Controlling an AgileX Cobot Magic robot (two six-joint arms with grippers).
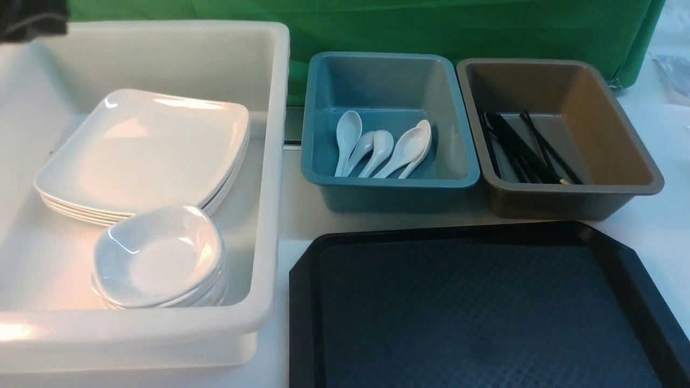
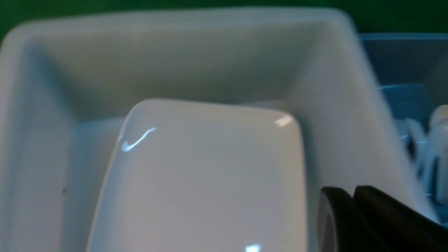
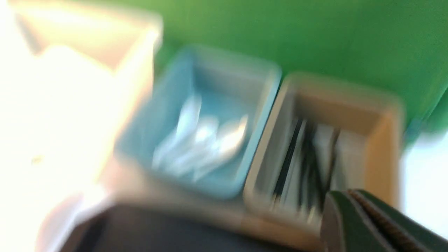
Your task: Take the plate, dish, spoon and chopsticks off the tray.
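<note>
Tray: the black tray (image 1: pixel 485 312) lies nearest, at the front right of the table, its diamond-patterned floor bare.
White tub: a big white tub (image 1: pixel 269 178) stands left of the tray, its right wall just beside the tray's left rim.
Dishes: a stack of small deep white dishes (image 1: pixel 159 258) sits in the tub's near part.
Plate: the large squarish plate (image 1: pixel 145 148) tops a stack of like plates behind the dishes, inside the tub; the left wrist view looks down on it (image 2: pixel 210 175).
Blue tub: beyond the tray, a blue tub (image 1: pixel 388 186) holds several white spoons (image 1: pixel 401 153), lying side by side, handles toward the near wall.
Brown tub: just right of the blue one, a brown tub (image 1: pixel 625 161) holds the black chopsticks (image 1: pixel 525 151) in a loose bundle.
Left gripper: its dark fingers (image 2: pixel 353 217) are clenched together, empty, above the white tub.
Right gripper: seen only in its blurred wrist view, fingers (image 3: pixel 360 220) pressed together, grasping nothing, over the brown tub's near side.
</note>
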